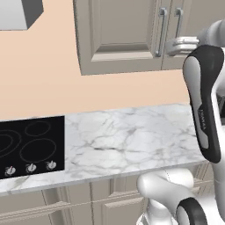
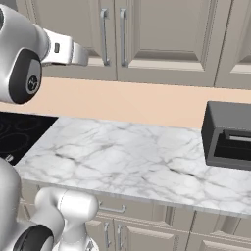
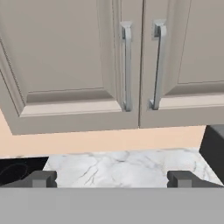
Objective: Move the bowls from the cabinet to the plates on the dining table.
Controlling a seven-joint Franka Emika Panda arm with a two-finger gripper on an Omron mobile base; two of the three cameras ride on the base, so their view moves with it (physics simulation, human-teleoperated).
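Arm reared high, forearm reaching level toward the cabinet (image 1: 118, 39) in the upper part of the left base frame. The hand (image 3: 112, 179) faces the two shut doors, its fingers (image 3: 41, 178) spread wide apart at the bottom of the hand frame — nothing between them. In the left base frame the hand's tip sits just beside the two silver bar handles (image 3: 127, 65), upper right; whether it touches them I cannot tell. Cabinet doors closed, so the bowls cannot be seen. Below lies the marble bench (image 1: 127, 140) with a black cooktop (image 1: 30, 145) at lower left, and a dark box-like appliance (image 2: 228, 135) at the right edge of the right base frame.
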